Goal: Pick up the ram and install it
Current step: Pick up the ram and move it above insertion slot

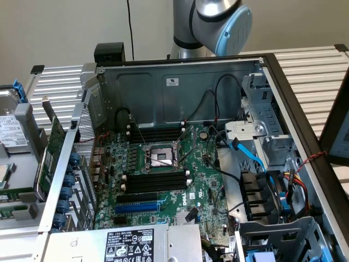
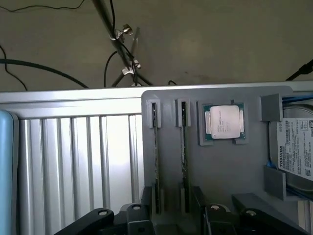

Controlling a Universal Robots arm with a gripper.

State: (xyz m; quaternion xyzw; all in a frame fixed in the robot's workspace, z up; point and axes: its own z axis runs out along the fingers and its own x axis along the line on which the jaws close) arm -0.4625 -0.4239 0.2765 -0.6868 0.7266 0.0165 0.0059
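While the tool (image 2: 172, 204) hangs over the grey holder (image 2: 220, 176), its jaws stand wide apart, gripping nothing; two sticks stand on edge in narrow slots of that holder, side by side; the ram (image 2: 184, 147) is just beside the processor (image 2: 224, 122), the second stick (image 2: 155, 147) on its other side; both end near the black fingers (image 2: 146, 200); hard drive (image 2: 296, 147) beyond the processor; holder rests on the slatted bench (image 1: 54, 87), at the exterior view's left of the open computer case (image 1: 180, 82); motherboard (image 1: 163, 164) exposed.
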